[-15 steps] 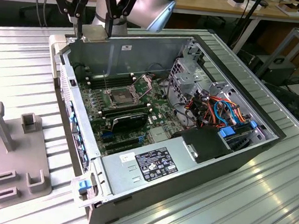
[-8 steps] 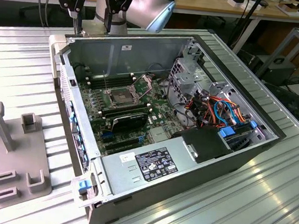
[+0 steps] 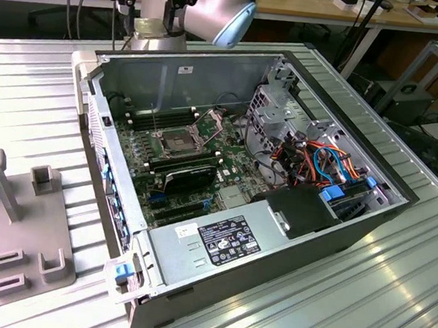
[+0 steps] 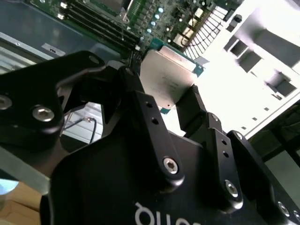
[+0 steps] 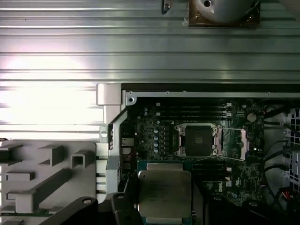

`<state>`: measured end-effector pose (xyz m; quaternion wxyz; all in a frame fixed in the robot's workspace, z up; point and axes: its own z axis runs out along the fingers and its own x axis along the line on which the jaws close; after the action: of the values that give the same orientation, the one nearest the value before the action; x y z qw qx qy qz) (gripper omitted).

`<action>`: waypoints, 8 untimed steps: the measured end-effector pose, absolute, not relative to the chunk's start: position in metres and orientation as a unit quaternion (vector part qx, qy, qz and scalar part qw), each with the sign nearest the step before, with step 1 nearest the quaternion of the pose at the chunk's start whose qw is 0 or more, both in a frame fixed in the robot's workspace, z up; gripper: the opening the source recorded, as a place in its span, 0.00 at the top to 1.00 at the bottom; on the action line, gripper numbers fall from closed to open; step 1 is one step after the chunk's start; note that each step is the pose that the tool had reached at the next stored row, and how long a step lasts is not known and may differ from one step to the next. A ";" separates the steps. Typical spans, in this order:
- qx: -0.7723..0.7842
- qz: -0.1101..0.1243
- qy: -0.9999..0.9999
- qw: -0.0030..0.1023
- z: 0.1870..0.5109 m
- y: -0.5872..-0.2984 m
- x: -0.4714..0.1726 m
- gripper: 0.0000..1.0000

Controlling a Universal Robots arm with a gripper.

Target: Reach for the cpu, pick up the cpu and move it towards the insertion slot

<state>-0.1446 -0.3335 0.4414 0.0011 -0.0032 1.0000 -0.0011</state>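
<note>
- Black two-finger gripper (image 4: pixel 161 101), jaws clenched on the square silver-lidded cpu with green edge (image 4: pixel 166 77), seen in both wrist views.
- Chip (image 5: pixel 164 193) carried in the air above the open grey computer case (image 3: pixel 368 225), short of the silver-framed square insertion slot with dark centre (image 5: pixel 196 139).
- Slot's metal frame flipped open, socket exposed (image 3: pixel 176 141).
- Best kept level, corners squared to the socket, clear of the long black memory slots (image 5: pixel 194 111).
</note>
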 end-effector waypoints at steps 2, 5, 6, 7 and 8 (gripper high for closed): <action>-0.003 -0.001 1.000 0.001 0.439 -0.328 -0.130 0.45; -0.002 -0.002 1.000 0.001 0.436 -0.321 -0.112 0.45; -0.002 -0.002 1.000 0.001 0.435 -0.320 -0.110 0.45; -0.002 -0.002 1.000 0.001 0.434 -0.318 -0.105 0.45; -0.002 -0.002 1.000 0.001 0.432 -0.315 -0.099 0.45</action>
<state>-0.0989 -0.3151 0.4316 0.0010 -0.0018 1.0000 -0.0020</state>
